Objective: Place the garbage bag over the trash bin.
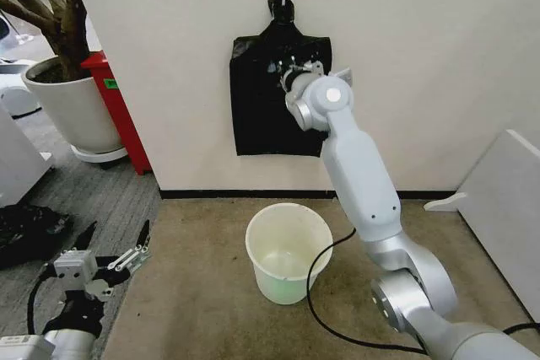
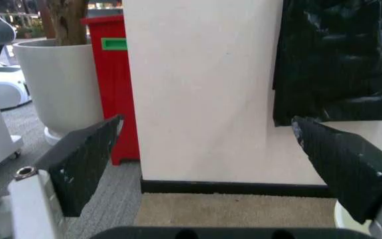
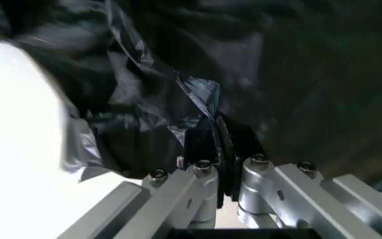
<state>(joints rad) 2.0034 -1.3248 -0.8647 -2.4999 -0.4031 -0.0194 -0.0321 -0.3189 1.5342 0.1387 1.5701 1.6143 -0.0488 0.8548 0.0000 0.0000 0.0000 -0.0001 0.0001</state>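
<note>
Seen in the upper middle of the head view: a flat black plastic bundle of bags [image 1: 263, 99], knotted at the top on a wall hook and hanging against the cream wall [image 1: 422, 56]. Pressed into its right half, the right gripper [image 1: 295, 73], at the end of a silver arm rising from the lower right corner. From the right wrist camera, black pads [image 3: 208, 144] closed together on a crinkled fold of thin glossy black plastic sack [image 3: 157, 109], pinched just at the fingertips, with more dark film spread above and pale wall at the frame's left.

Lower centre of the head view: a small round cream-white plastic pail [image 1: 287, 250], upright and open-mouthed on tan carpet [image 1: 202, 309], directly below the hanging bundle and well apart from it. A black cable [image 1: 316, 292] curling past its right side.

Lower left corner: the left gripper [image 1: 118, 246], held low with its black fingers [image 2: 85, 164] spread wide and nothing between them.

Free floor around the pail's left and front. A black skirting strip [image 1: 228, 194] along the wall's foot. Upper left: a large white plant pot [image 1: 72, 107] with a tree, beside a red bin [image 1: 122, 115] at the wall's corner. Right edge: a slanted white panel [image 1: 498, 208].
</note>
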